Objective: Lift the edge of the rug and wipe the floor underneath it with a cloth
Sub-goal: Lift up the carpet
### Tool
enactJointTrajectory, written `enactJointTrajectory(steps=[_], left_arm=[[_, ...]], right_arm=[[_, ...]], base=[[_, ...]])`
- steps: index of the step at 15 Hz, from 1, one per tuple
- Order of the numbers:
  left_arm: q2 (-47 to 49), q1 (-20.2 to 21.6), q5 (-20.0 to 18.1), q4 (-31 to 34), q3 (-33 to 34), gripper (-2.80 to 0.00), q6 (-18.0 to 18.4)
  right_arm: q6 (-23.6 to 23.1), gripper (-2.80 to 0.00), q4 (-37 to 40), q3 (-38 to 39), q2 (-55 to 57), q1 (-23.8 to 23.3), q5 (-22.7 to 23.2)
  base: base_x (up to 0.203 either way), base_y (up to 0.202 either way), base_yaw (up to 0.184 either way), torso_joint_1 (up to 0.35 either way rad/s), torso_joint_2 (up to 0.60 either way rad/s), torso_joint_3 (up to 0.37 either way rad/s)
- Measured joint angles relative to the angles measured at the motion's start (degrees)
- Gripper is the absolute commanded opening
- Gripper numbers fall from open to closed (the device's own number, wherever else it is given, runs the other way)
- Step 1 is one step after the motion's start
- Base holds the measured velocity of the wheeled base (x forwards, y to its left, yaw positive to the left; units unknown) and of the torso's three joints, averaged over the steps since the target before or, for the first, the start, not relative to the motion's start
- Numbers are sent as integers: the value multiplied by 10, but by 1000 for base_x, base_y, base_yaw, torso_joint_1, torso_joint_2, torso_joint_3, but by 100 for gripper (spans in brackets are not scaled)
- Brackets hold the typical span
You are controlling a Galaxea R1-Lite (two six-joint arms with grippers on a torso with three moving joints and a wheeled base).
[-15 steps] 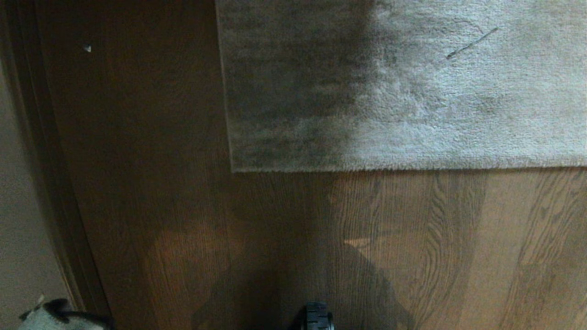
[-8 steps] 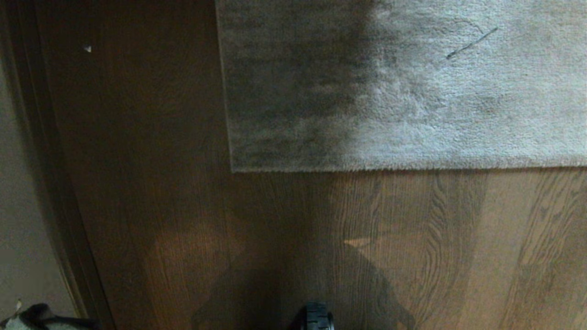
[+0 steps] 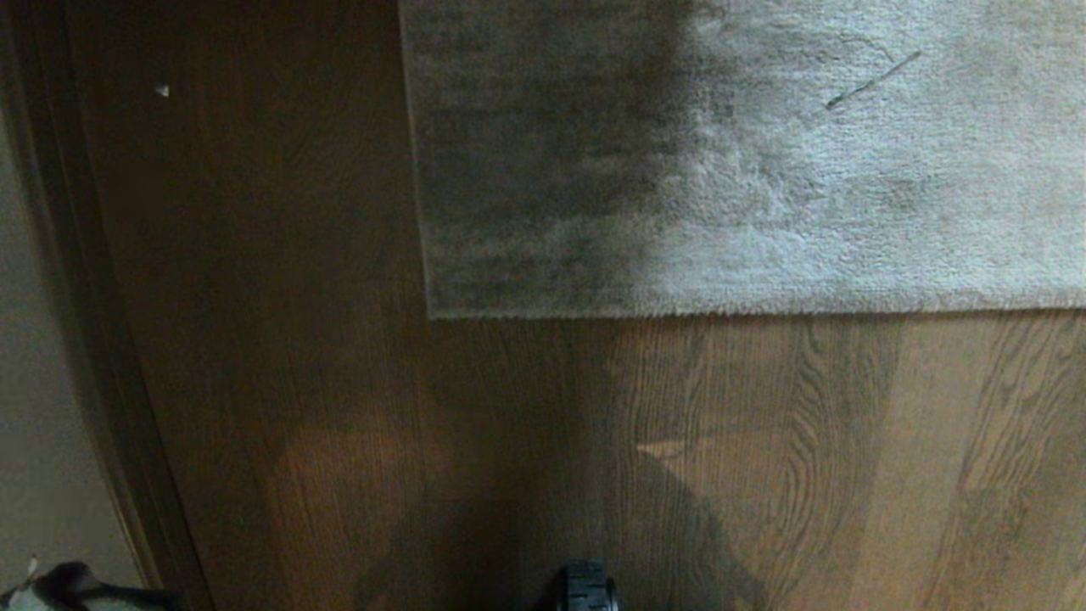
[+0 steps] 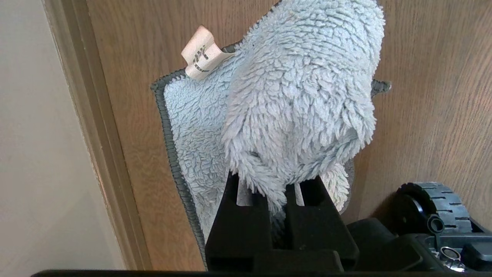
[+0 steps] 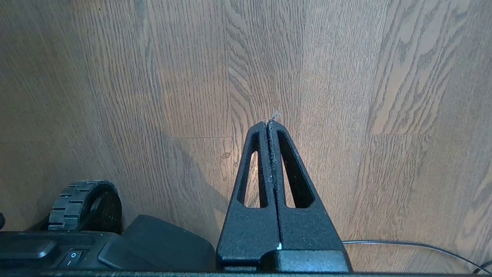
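While bunched over the floor, the cloth in the clamped left claw; right claw pressed together, empty.

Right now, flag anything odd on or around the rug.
A thin dark streak lies slantwise on the rug, and a small pale speck sits on the floor beside it. The rug edge lies flat.

I see the floor of brown wood-grain planks. The rug edge lies flat on it, far and right, corner toward the left.
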Motion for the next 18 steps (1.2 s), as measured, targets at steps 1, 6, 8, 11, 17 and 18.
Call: enactJointTrajectory(steps=[1,6,8,11,17,18], left_arm=[[0,0,0,0,0,-280,0],[0,0,0,0,0,-280,1],[0,0,0,0,0,-280,0],[0,0,0,0,0,-280,0],[0,0,0,0,0,-280,0],[0,0,0,0,0,-280,0]], right_arm=[[0,-280,0,0,0,0,0],[0,-280,0,0,0,0,0],[0,-280,0,0,0,0,0],[-1,-280,0,0,0,0,0],[-34,-280,1,0,-1,0,3],[-38,-280,1,0,-1,0,3]], base=[[0,0,0,0,0,0],[0,0,0,0,0,0],[0,0,0,0,0,0],[0,0,0,0,0,0],[0,0,0,0,0,0],[0,0,0,0,0,0]])
